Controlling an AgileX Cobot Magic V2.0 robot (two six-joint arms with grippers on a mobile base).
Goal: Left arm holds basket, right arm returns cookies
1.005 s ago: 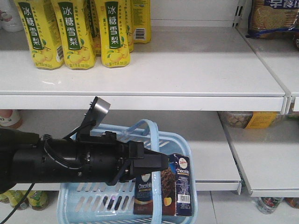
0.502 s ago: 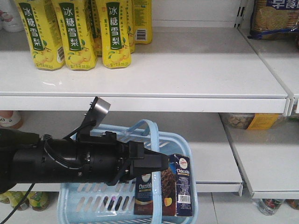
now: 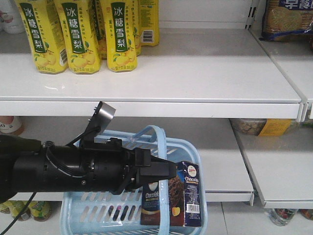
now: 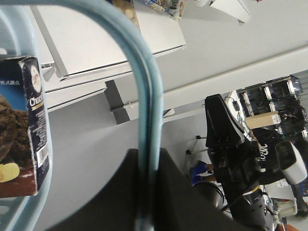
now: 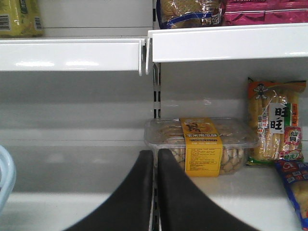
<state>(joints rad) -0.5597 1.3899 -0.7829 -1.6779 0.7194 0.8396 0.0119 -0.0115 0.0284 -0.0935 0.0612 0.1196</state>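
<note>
Your left gripper (image 4: 147,183) is clamped on the arched handle (image 4: 148,86) of the light blue basket (image 3: 73,205), holding it up before the shelves (image 3: 195,73) so the chocolate-chip cookie box (image 3: 187,196), upright at its right end, is reachable. Your right gripper (image 5: 155,183) faces the lower shelf (image 5: 72,168), fingers nearly together, holding nothing.

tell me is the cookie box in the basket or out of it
In, upright. The cookie box stands inside the rim of the basket; the right gripper is shut on nothing.
</note>
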